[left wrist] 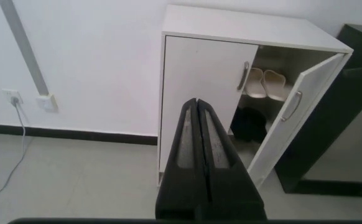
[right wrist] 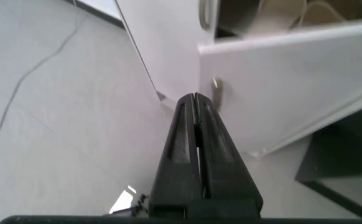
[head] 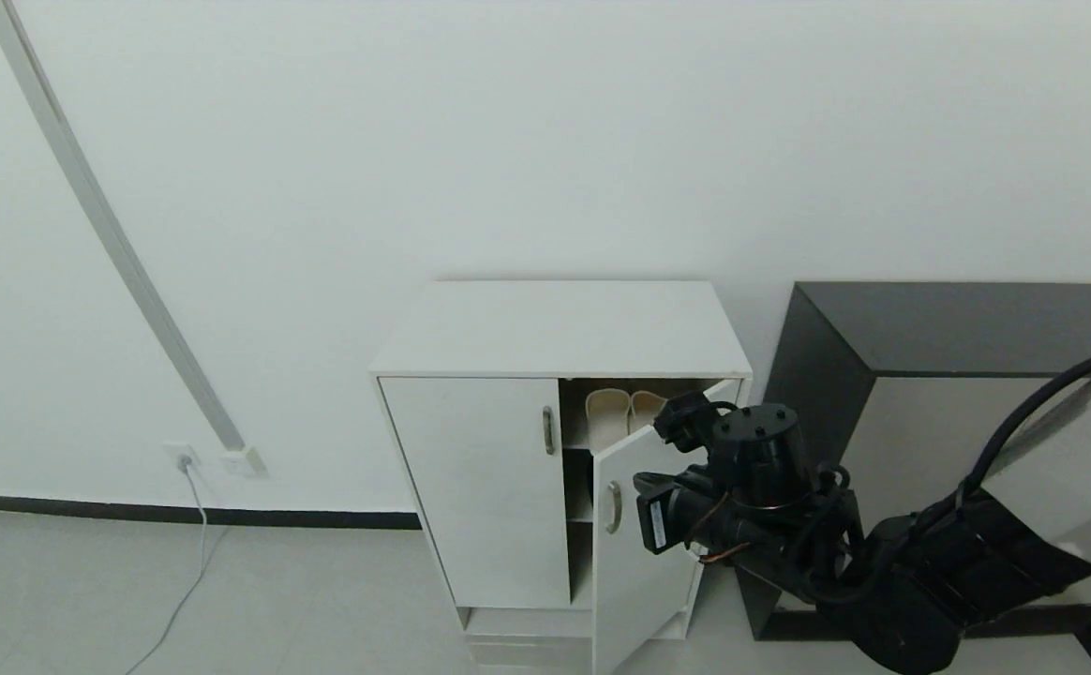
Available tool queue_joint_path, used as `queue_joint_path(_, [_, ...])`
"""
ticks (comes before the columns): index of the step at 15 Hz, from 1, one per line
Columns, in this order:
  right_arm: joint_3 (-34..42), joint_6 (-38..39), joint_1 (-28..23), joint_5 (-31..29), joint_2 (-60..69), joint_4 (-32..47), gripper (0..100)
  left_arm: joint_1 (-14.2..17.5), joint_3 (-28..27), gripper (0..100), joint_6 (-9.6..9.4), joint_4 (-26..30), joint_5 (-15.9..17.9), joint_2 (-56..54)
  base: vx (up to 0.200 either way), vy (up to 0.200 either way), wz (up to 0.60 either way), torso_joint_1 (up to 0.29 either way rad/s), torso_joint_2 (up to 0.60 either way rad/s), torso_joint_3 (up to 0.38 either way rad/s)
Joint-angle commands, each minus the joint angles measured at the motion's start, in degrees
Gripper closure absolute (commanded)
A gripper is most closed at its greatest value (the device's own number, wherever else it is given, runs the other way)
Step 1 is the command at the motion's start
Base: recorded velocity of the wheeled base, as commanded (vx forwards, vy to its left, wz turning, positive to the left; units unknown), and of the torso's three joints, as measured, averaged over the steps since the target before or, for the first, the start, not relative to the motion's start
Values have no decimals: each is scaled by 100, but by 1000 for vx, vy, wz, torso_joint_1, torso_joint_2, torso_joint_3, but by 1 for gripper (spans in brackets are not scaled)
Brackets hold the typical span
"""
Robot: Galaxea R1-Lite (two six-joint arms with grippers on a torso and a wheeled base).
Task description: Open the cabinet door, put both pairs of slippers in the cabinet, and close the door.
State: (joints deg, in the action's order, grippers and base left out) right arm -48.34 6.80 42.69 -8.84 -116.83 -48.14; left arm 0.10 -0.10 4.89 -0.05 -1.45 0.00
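Observation:
The white cabinet (head: 555, 328) stands against the wall, its left door (head: 480, 487) shut and its right door (head: 639, 562) swung partly open. A beige pair of slippers (head: 622, 412) leans on the top shelf, and a dark pair (left wrist: 250, 123) lies on the shelf below. My right gripper (right wrist: 195, 99) is shut with nothing in it, close to the outer face of the right door beside its handle (right wrist: 215, 87). My left gripper (left wrist: 197, 104) is shut and empty, held some way out in front of the left door (left wrist: 203, 106).
A dark grey unit (head: 930, 328) stands right of the cabinet, close behind the open door. On the wall at the left are a socket with a cord (head: 185, 461) and a slanting conduit (head: 105, 225). Bare floor (head: 274, 600) lies left of the cabinet.

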Motion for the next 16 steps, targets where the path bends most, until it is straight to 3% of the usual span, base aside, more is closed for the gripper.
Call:
queue_joint_path(1, [167, -100, -15, 31, 3, -152, 100, -1, 1, 100, 3, -4, -4, 0, 0, 0, 0, 0, 0, 0])
queue_joint_path(6, [2021, -425, -182, 233, 126, -2112, 100, -1, 1, 100, -23, 5, 31, 0, 0, 0, 0, 0, 0, 0])
queue_joint_path(8, [2698, -425, -279, 295, 56, -2955, 100, -1, 1, 100, -23, 5, 31, 0, 200, 0, 0, 0, 5, 5])
queue_joint_path(12, [3744, -417, -288, 321, 29, -3887, 100, -1, 1, 100, -32, 5, 31, 9, 200, 0, 0, -1, -2, 4])
queue_joint_path(16, [4113, -373, -288, 532, -261, -4186, 100, -1, 1, 100, -32, 5, 31, 0, 0, 0, 0, 0, 0, 0])
